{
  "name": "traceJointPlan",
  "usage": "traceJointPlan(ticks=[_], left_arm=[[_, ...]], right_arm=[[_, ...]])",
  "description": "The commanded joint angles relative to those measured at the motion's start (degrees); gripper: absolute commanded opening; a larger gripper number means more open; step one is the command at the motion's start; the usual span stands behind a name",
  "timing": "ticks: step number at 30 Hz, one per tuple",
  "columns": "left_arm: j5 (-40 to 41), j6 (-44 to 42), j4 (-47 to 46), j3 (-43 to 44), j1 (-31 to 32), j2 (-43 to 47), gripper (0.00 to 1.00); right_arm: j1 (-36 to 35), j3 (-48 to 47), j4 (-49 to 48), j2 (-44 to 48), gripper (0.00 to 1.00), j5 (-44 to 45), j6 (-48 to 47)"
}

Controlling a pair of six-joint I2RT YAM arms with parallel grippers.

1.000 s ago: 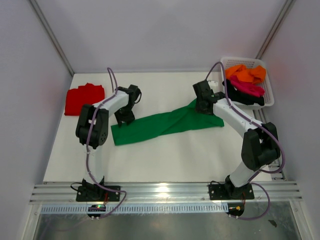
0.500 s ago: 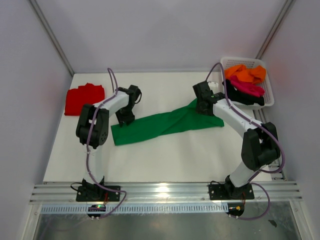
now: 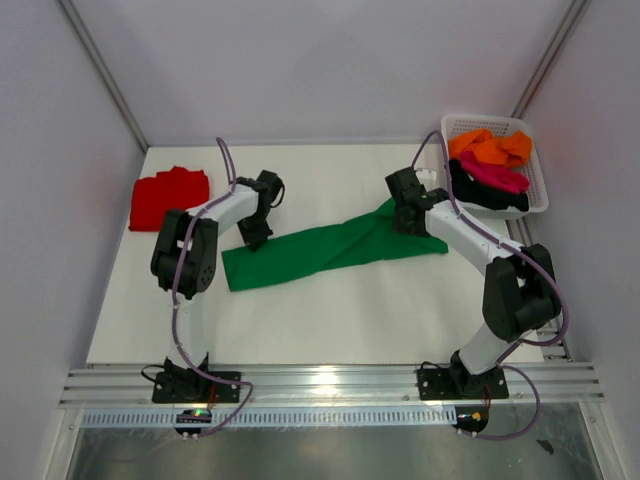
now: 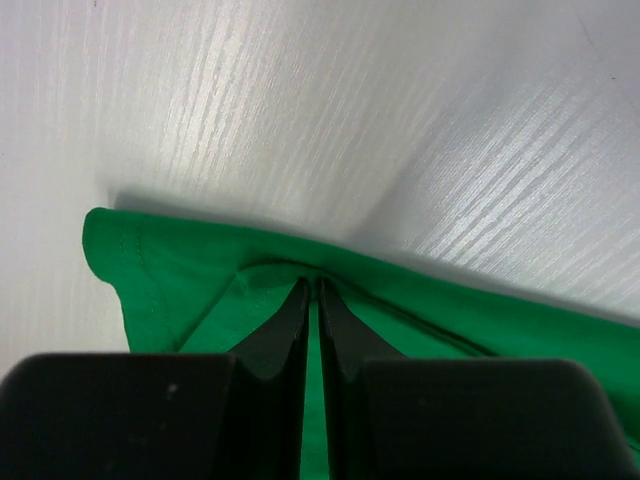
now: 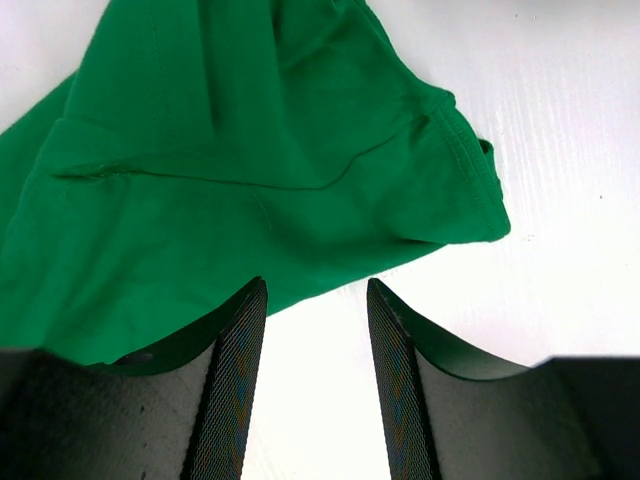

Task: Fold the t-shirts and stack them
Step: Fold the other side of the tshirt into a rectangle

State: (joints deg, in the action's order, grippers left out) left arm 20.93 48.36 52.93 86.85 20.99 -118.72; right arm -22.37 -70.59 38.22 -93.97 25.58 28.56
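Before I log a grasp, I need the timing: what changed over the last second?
The left tool closed on the left edge of the green t-shirt, pinching a fold. The right tool stayed open over the shirt's other end; the red t-shirt and basket did not move.

Five plain soft cloth t-shirts, ticked off by colour: one bright green cloth t-shirt (image 3: 330, 250), one red cloth t-shirt (image 3: 168, 197), one orange cloth t-shirt (image 3: 490, 147), one magenta cloth t-shirt (image 3: 497, 176), one black cloth t-shirt (image 3: 500, 198). One white plastic mesh basket (image 3: 541, 190), just the one. One white table (image 3: 330, 325). Two black-and-white robot arms, left arm (image 3: 225, 205) and right arm (image 3: 470, 235). And two black two-finger grippers: left gripper (image 4: 311, 290), right gripper (image 5: 315, 290).
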Motion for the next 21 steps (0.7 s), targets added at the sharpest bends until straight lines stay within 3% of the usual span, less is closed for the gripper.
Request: traceJointPlan(ticks=[1,3,8,21], left_arm=[[-0.6,-1.1,-1.1,-2.6,-0.4,-1.3,0.07],[-0.1,-1.3,-0.6,-2.4,-0.4,-0.6,0.00],[2.2,-1.8,0.8,-0.6,-0.5,3.7,0.00],[15.6,-1.7,16.3,11.1,-0.5,12.2,0.00]], right_arm=[[0.0,0.7,-0.7,2.8,0.49,1.5,0.1],[0.0,1.1,-0.8,2.7,0.49,1.2,0.4],[0.0,1.7,-1.1,2.7,0.49,1.3,0.6],[0.0,2.5,-2.8,0.9,0.49,-0.4,1.7]])
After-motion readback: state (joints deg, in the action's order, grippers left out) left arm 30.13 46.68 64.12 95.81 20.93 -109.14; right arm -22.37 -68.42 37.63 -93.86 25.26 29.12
